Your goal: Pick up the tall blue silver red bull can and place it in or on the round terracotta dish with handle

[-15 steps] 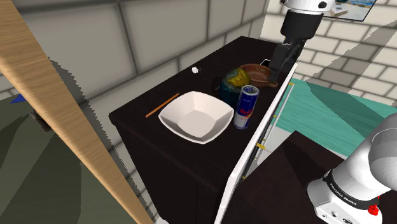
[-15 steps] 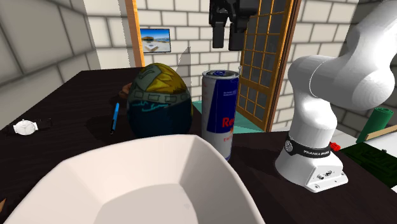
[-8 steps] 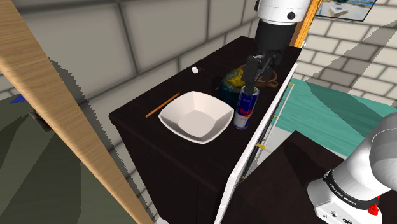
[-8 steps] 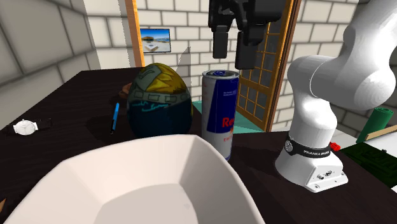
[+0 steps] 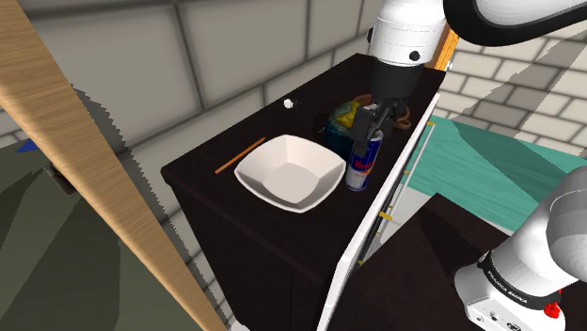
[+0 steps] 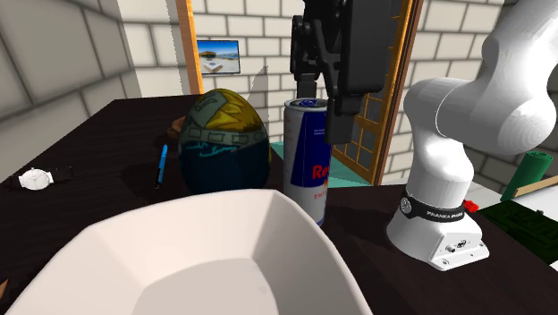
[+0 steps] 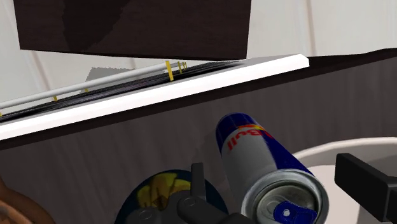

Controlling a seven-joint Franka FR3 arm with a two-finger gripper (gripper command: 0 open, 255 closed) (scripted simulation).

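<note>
Bearing can [image 5: 359,167]: dark countertop [image 5: 273,122], block walls [image 5: 226,47]

A painted egg [image 6: 224,143] and a white bowl [image 5: 290,172] crowd the can [image 6: 308,166]; its side toward the edge of the counter [image 5: 230,199] is free.

The can [image 6: 310,161] is blue and silver with red lettering, the bowl [image 5: 290,172] white, the domed object [image 6: 224,143] patterned teal-and-yellow.

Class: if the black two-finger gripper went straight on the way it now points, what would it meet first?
Probably the tall blue and silver Red Bull can: the open gripper points down at its top, one finger to each side. Depth is unclear, so a fingertip might clip the rim instead.
</note>
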